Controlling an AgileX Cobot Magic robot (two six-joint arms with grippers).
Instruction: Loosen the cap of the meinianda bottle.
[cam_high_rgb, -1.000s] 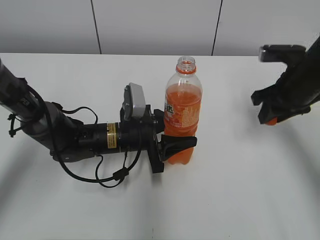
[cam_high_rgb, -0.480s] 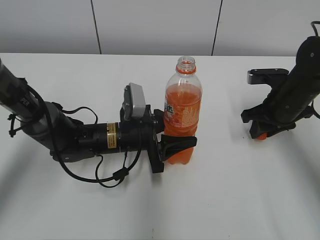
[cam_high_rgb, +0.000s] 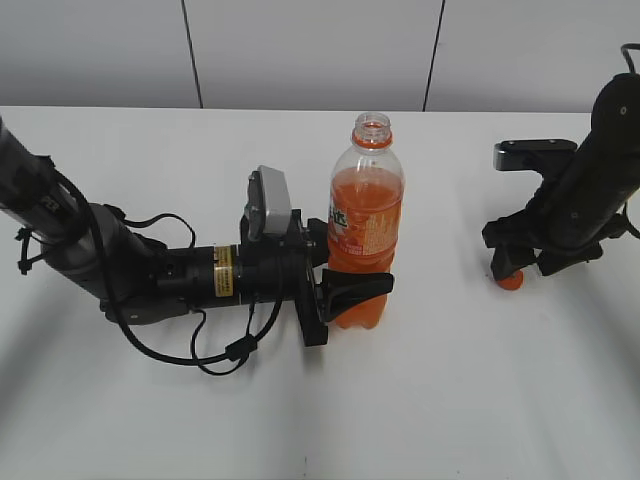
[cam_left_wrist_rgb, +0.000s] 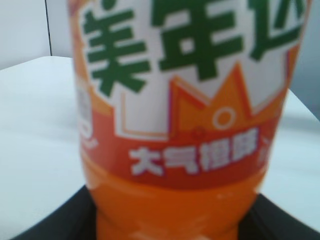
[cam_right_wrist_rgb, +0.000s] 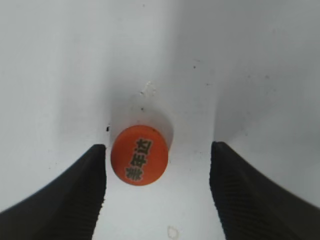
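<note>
Orange cap (cam_right_wrist_rgb: 139, 155) on table (cam_right_wrist_rgb: 60, 75), right fingers (cam_right_wrist_rgb: 75, 195) spread around.

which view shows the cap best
The right wrist view: the cap lies top up on the table between the open right gripper fingers, its print readable. The exterior view shows only an orange sliver; the left wrist view shows none.

We see the bottle (cam_left_wrist_rgb: 185, 125) filling the frame, its label (cam_left_wrist_rgb: 190, 85) bearing green and white characters, dark fingers (cam_left_wrist_rgb: 55, 222) flanking its orange base above the white table (cam_left_wrist_rgb: 35, 125).
</note>
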